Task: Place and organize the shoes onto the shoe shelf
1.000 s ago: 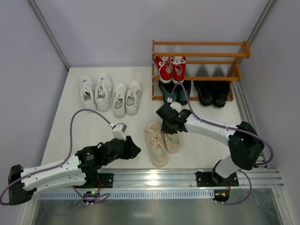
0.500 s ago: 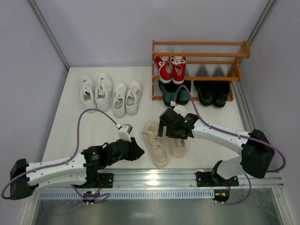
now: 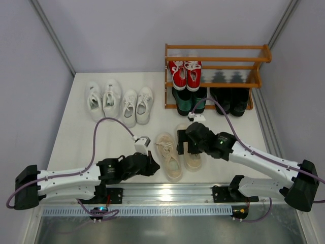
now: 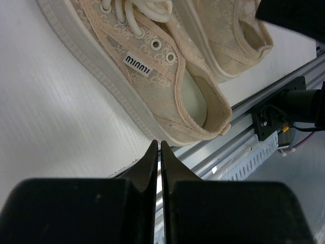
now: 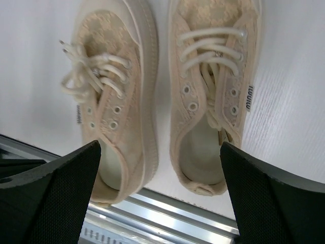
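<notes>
The cream pair lies near the front: left shoe (image 3: 168, 158), right shoe (image 3: 192, 152), toes pointing to the shoe shelf (image 3: 216, 59). My right gripper (image 3: 185, 145) hovers over the right shoe, open, with nothing held. Shut and empty, my left gripper (image 3: 152, 165) sits just off the heel of the left cream shoe (image 4: 152, 71), its tips (image 4: 157, 145) close to the sole. Red sneakers (image 3: 185, 73) sit on the middle tier. Dark green loafers (image 3: 189, 99) and black loafers (image 3: 231, 99) sit on the bottom tier.
Two white sneaker pairs (image 3: 103, 99) (image 3: 137, 105) stand side by side at the back left of the floor. A metal rail (image 3: 167, 193) runs along the near edge just behind the cream heels. Walls close in the left, back and right sides.
My right gripper opened and rose from the right cream shoe to hover above it. My left gripper closed and slid right toward the left cream shoe's heel.
</notes>
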Robot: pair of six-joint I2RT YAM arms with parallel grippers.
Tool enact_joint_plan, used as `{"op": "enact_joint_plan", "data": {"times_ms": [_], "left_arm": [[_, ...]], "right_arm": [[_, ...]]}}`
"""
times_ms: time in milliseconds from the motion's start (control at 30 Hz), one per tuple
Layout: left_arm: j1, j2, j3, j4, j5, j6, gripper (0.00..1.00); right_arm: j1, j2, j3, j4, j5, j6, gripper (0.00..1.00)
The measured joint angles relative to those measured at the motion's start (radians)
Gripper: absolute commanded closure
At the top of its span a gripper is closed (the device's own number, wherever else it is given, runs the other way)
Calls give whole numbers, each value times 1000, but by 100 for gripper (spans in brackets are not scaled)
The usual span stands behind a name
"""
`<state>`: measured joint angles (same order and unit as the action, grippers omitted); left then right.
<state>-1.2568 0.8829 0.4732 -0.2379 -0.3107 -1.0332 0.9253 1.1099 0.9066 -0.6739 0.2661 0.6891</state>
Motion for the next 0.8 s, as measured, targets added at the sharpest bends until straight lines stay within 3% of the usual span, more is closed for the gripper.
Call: {"op": "enact_joint_plan", "data": {"times_ms": [233, 800], "left_arm": [[0, 165, 0, 92, 5, 6, 100], [-2, 383, 17, 339, 0, 63, 100]], "right_arm": [[3, 2, -133, 19, -60, -56, 0], [16, 22, -159, 136, -155, -99, 0]]}}
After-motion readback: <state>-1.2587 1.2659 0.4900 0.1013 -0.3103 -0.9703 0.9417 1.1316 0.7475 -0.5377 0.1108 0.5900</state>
